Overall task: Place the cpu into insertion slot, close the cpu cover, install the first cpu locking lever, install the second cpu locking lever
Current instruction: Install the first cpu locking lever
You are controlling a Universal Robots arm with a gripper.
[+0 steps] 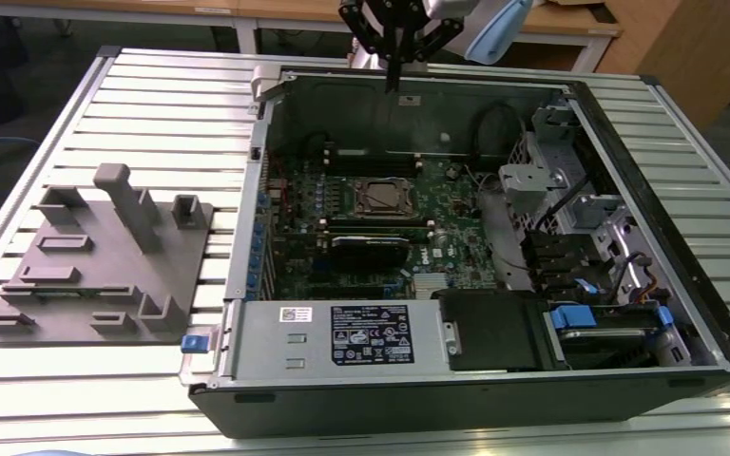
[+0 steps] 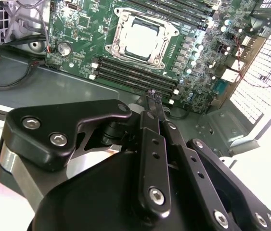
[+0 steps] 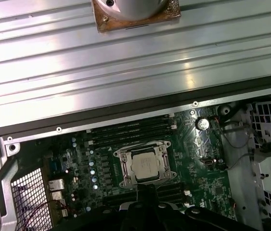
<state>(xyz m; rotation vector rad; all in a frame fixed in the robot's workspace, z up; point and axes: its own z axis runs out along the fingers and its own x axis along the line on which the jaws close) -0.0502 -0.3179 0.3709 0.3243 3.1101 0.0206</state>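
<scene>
In the exterior view, the black robot gripper (image 1: 394,78) was seen hanging above the far wall of the open black computer case (image 1: 467,399), its slim fingers pressed together with nothing pinched between them. The case was laid on its side on a ribbed aluminium table (image 1: 163,104). Down inside, the green circuit board (image 1: 448,214) was visible, with the square dark insertion slot with its silvery rim (image 1: 382,198) roughly in the middle, well below the gripper. A grey moulded fixture block with upright posts (image 1: 99,256) was parked on the table off to the exterior view's left, and a grey labelled power-supply box (image 1: 339,334) was sat at the near end of the case.

In the second wrist view, the gripper (image 2: 153,96) was shown from behind, fingertips (image 2: 150,95) closed tight and empty, held over the long black memory slots (image 2: 135,77). The small flat cpu with the dull silver-grey top (image 2: 141,40) was already seated in the insertion slot (image 2: 117,51), and the thin silvery cpu cover frame (image 2: 166,32) was lying down around it.

In the first wrist view, the cpu (image 3: 145,164) was again seen in the insertion slot (image 3: 123,159) with the cpu cover (image 3: 165,162) flat around it. Whether the levers were latched couldn't be made out.
</scene>
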